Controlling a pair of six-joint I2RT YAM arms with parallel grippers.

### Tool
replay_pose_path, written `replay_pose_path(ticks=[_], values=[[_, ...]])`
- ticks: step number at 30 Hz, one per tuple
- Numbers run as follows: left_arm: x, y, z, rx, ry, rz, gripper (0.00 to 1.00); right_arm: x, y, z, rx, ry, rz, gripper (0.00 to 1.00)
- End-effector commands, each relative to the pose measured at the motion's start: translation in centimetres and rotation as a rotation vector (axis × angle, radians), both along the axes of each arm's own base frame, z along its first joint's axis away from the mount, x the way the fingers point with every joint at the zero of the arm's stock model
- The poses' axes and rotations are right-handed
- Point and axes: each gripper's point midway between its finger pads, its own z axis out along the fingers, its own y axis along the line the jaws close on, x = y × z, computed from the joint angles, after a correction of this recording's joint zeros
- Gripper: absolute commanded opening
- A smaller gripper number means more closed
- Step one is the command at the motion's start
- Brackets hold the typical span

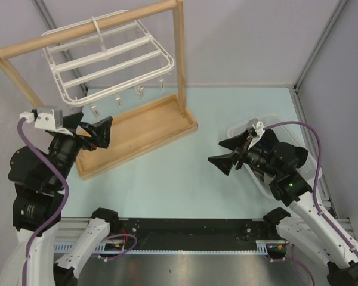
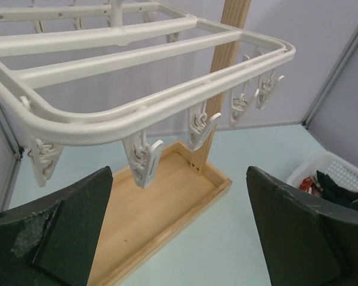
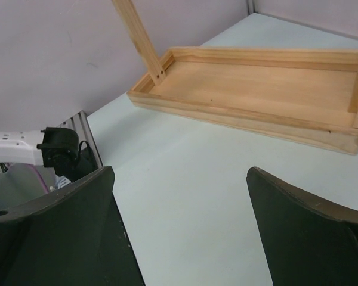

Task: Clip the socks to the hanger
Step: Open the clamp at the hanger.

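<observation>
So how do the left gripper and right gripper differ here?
The left gripper is by a corner of the wooden stand; the right gripper is at the left edge of the basket. The left gripper faces the clips on the hanger; the right gripper faces the stand's tray. Both are open and empty.

Brightly, evenly lit from above. Soft, faint shadows beside stand (image 1: 137,134) on table (image 1: 185,179). Dull sheen on metal plate (image 1: 185,268) at bottom. Crisp overhead; slightly soft on near fingers (image 2: 53,238) in wrist views.
</observation>
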Motion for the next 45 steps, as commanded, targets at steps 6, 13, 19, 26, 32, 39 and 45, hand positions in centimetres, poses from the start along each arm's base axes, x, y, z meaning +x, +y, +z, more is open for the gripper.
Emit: replay_pose_path(ticks=[6, 13, 19, 26, 32, 39, 45], values=[[1.8, 0.3, 0.0, 0.068, 0.070, -0.004, 0.99, -0.5, 0.5, 3.0, 0.026, -0.111, 0.009, 1.00], [3.9, 0.2, -1.2, 0.041, 0.098, -0.081, 0.96, -1.4, 0.0, 3.0, 0.014, -0.111, 0.008, 1.00], [4.5, -0.4, -0.8, 0.009, 0.063, -0.181, 0.93, -1.9, -0.1, 2.5, 0.002, -0.097, 0.024, 1.00], [4.7, -0.4, -0.2, -0.013, 0.020, -0.234, 0.92, -2.2, 0.2, 2.3, 0.002, -0.078, 0.046, 1.00], [4.8, -0.1, -0.1, -0.028, 0.016, -0.229, 0.90, -2.4, 0.2, 2.0, -0.002, -0.062, 0.055, 1.00], [5.0, -0.3, -0.9, -0.103, 0.036, -0.259, 0.85, -2.7, 0.3, 1.8, -0.005, -0.047, 0.063, 1.00], [5.0, -0.1, -1.6, -0.167, 0.054, -0.240, 0.81, -2.8, 0.4, 1.0, -0.027, -0.023, 0.060, 1.00]])
